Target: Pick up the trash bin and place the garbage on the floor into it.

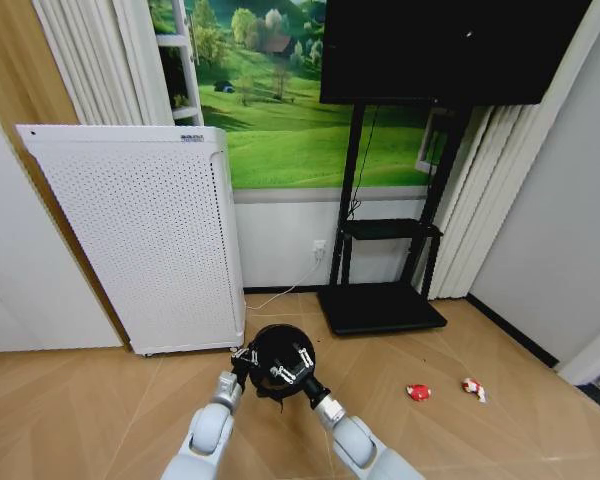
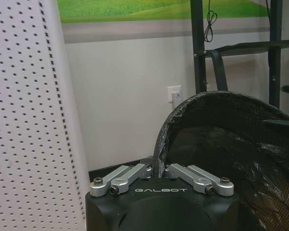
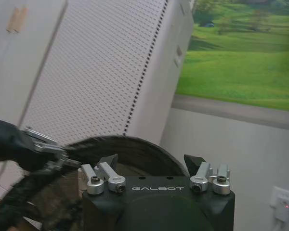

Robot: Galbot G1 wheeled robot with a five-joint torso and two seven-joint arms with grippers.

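The word "GALBOT" is showing in pale capital letters on the black housing of the left gripper (image 2: 159, 166), just below the silver finger links that are closing on the rim of the small round black mesh trash bin (image 2: 221, 139). The same word "GALBOT" is standing on the black housing of the right gripper (image 3: 151, 163), between its two pairs of silver links. A small dark label is sitting at the top corner of the tall white perforated appliance (image 1: 140, 240), too small to read

Black mesh trash bin (image 1: 277, 352), red and red-and-white garbage (image 1: 418, 392), white perforated appliance (image 1: 140, 235)
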